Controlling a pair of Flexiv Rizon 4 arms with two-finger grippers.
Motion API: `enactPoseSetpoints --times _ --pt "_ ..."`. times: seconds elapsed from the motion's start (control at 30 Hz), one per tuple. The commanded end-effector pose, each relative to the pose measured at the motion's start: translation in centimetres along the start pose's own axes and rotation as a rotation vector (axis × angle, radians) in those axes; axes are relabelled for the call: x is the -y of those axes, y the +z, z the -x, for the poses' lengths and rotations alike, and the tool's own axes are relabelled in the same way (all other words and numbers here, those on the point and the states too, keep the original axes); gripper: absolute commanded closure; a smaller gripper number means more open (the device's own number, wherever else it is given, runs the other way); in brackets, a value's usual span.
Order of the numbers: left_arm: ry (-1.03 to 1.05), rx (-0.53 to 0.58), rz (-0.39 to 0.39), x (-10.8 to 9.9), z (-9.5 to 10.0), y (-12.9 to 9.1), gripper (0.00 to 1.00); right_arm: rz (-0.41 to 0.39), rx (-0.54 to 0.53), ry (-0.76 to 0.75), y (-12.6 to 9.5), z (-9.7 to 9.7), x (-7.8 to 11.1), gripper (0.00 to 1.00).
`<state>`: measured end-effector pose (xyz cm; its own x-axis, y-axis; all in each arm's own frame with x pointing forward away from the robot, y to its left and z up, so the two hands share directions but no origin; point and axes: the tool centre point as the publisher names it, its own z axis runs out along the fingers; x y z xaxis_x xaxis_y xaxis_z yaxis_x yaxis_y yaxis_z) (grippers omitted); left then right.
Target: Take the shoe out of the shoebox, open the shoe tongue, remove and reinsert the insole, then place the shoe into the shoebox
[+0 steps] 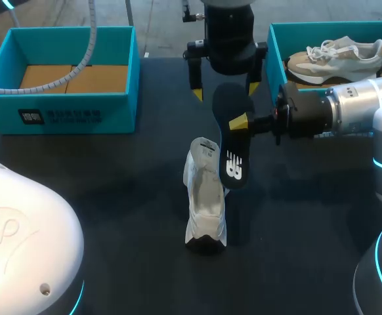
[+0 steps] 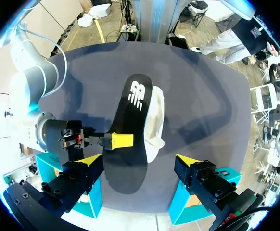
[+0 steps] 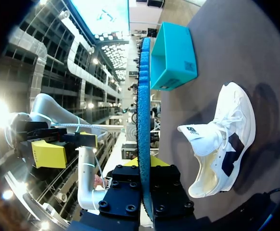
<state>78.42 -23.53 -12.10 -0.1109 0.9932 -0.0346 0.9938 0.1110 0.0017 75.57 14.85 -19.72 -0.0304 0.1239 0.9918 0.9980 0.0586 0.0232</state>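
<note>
Dark surface [image 1: 112,197] carries the white shoe [image 1: 205,210] at its middle, tongue pulled open. Right claw [image 1: 240,122] pinches the black insole [image 1: 230,141] just above it, while left claw [image 1: 225,92] hangs spread and empty. Removal looks done; reinsertion needs the insole's lower end steered into the opening.

Head camera high behind me, looking down on tabletop [image 1: 112,197]; my wrist cameras close, left facing down, right edge-on along insole [image 3: 143,120]; all share shoe [image 1: 205,200]

r pincer [image 1: 241,123] clamped; l pincer [image 1: 225,90] spread wide above
</note>
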Motion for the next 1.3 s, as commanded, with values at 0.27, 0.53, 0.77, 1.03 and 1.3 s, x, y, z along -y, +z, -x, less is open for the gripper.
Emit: enactPoseSetpoints --times 0.27,0.53,0.77,1.03,1.3 --pt "-0.001 -0.008 0.007 -0.21 -0.2 0.14 0.0 0.015 0.004 0.001 -0.19 0.06 0.54 1.0" --pt "-0.007 -0.019 0.009 -0.31 -0.37 0.45 0.0 0.01 0.004 0.003 -0.02 0.15 0.5 1.0" --pt "-0.003 -0.018 0.008 -0.34 -0.36 0.44 0.0 -0.003 0.002 0.004 0.18 0.11 0.48 1.0" --pt "-0.003 -0.018 0.008 -0.34 -0.36 0.44 0.0 -0.006 0.004 0.009 -0.06 0.14 0.66 1.0" --pt "-0.003 -0.018 0.008 -0.34 -0.36 0.44 0.0 -0.006 0.001 0.006 0.07 0.26 0.54 1.0"
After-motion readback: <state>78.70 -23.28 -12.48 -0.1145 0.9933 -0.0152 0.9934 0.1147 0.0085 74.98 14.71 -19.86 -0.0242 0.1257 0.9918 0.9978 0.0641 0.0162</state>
